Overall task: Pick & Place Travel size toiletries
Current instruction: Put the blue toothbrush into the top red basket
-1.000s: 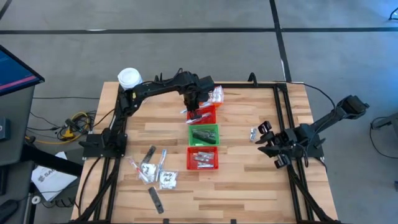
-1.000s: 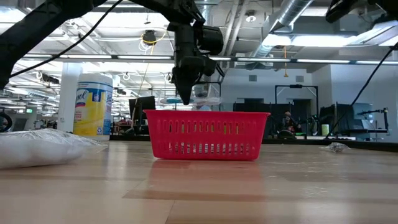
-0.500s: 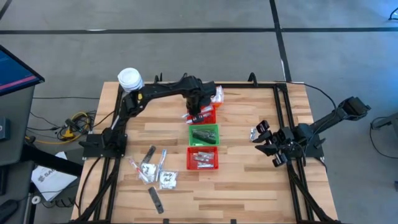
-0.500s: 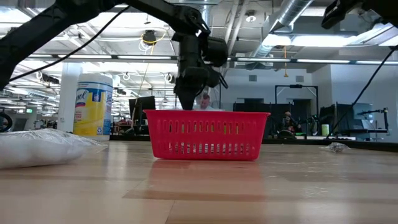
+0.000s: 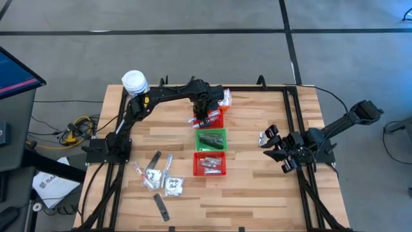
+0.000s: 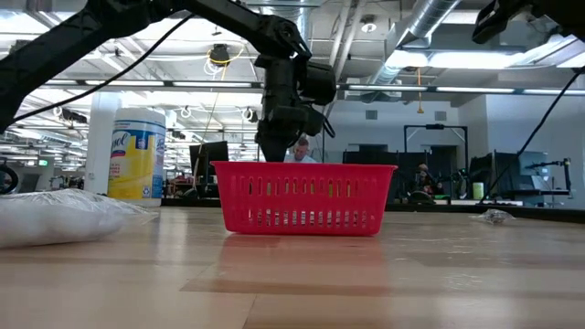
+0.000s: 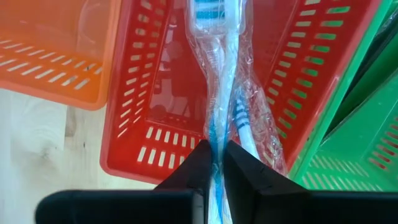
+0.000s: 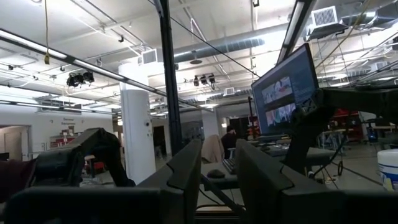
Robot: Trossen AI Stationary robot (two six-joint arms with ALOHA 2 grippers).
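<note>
Clear crinkled wrap encloses a blue-and-white toothbrush (image 7: 219,112) that runs up from between the left gripper's (image 7: 214,163) fingertips into the upper red basket (image 7: 149,149), over which that gripper hangs. Its fingers stand nearly together, pinching the wrapped brush. An orange basket (image 7: 56,56) sits just beside the red one, a green basket (image 5: 211,139) holding dark items on its other side, and a lower red basket (image 5: 210,164) holds pale items. More toiletries (image 5: 158,177) lie loose on the wooden table (image 5: 257,193). The right gripper (image 5: 275,147), fingers slightly apart and holding nothing, waits on the right.
</note>
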